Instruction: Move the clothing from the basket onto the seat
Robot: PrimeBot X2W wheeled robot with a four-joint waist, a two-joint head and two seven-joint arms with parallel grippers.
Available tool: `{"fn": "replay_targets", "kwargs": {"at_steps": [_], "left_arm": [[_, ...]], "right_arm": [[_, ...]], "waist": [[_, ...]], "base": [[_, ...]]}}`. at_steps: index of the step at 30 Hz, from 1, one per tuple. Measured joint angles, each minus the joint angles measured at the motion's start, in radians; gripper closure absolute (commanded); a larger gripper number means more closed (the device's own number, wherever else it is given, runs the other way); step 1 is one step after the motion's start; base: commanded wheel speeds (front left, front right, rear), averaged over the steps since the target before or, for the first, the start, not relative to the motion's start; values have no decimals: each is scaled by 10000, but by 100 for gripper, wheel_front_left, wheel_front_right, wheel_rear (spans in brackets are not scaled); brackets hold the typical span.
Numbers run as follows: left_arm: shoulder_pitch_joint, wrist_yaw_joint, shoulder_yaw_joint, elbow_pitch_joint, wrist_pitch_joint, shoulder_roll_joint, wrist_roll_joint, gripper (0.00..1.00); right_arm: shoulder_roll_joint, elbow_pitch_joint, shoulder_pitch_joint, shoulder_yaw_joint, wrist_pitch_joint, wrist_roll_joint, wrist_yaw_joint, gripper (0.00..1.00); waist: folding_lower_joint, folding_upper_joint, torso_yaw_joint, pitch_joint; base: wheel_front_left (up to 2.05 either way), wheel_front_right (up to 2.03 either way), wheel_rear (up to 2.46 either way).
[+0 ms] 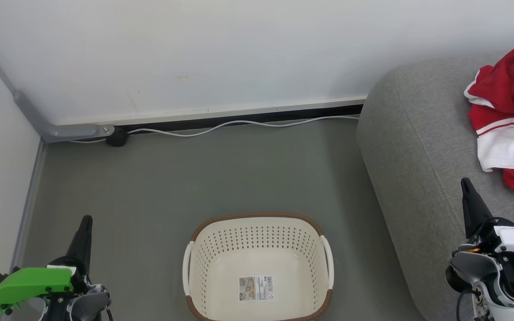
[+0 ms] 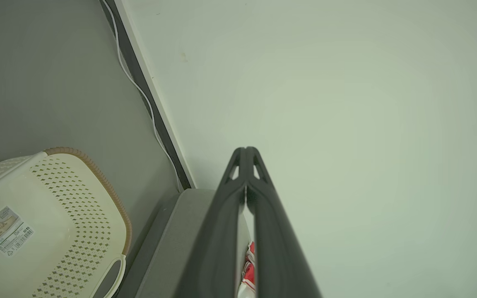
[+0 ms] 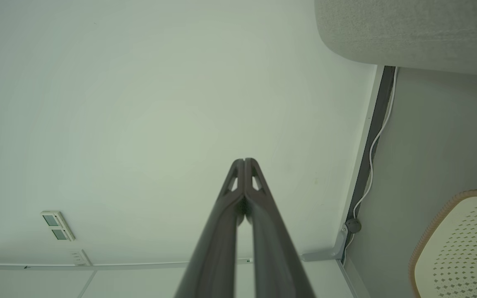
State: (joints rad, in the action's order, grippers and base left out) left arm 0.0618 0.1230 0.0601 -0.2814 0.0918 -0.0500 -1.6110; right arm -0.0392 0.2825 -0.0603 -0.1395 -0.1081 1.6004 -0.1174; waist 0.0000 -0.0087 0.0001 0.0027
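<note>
At the near left, the left fingers [image 1: 85, 225] point away from the robot over the grey floor [image 1: 194, 178]. They are pressed together and hold nothing, as the left wrist view shows too [image 2: 238, 174]. A bright green part [image 1: 29, 283] sits on the arm behind them. Far behind, a white cable [image 1: 239, 123] runs along the foot of the pale wall [image 1: 194, 53].

In the near middle, the basket [image 1: 257, 238] stands upright on the floor, cream-white with a brown rim. A small label sticker [image 1: 256, 288] lies in full sight on its inner bottom.

To the right of the basket and apart from it is the light-grey sofa [image 1: 408, 147]. The right fingers [image 1: 467, 191] rise in front of it at the near right. They are also closed tip to tip, with nothing between them [image 3: 238, 178].

The clothing [image 1: 511, 111] lies on the sofa at the far right. It is a crumpled red heap with white panels and stripe trim, and the picture's edge cuts it off. The right fingers are near it but do not touch it.
</note>
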Motion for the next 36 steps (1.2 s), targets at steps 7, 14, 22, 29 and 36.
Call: {"fn": "replay_targets", "kwargs": {"at_steps": [7, 14, 22, 29, 36], "left_arm": [[0, 0, 2, 2, 2, 2, 0, 100], [0, 0, 4, 4, 52, 4, 0, 100], [0, 0, 6, 10, 54, 6, 0, 100], [0, 0, 10, 13, 54, 6, 0, 100], [0, 0, 13, 15, 54, 8, 0, 100]], "right_arm": [[0, -2, 0, 2, 0, 8, 0, 100], [0, -4, 0, 2, 0, 10, 0, 100], [0, -6, 0, 4, 0, 10, 0, 100], [0, -8, 0, 4, 0, 10, 0, 100], [0, -8, 0, 4, 0, 10, 0, 100]], "waist": [[0, 0, 0, 0], [0, 0, 0, 1], [0, 0, 0, 1], [0, 0, 0, 1], [0, 0, 0, 2]], "base": [[0, 0, 0], [0, 0, 0], [0, 0, 0], [0, 0, 0], [0, 0, 0]]}}
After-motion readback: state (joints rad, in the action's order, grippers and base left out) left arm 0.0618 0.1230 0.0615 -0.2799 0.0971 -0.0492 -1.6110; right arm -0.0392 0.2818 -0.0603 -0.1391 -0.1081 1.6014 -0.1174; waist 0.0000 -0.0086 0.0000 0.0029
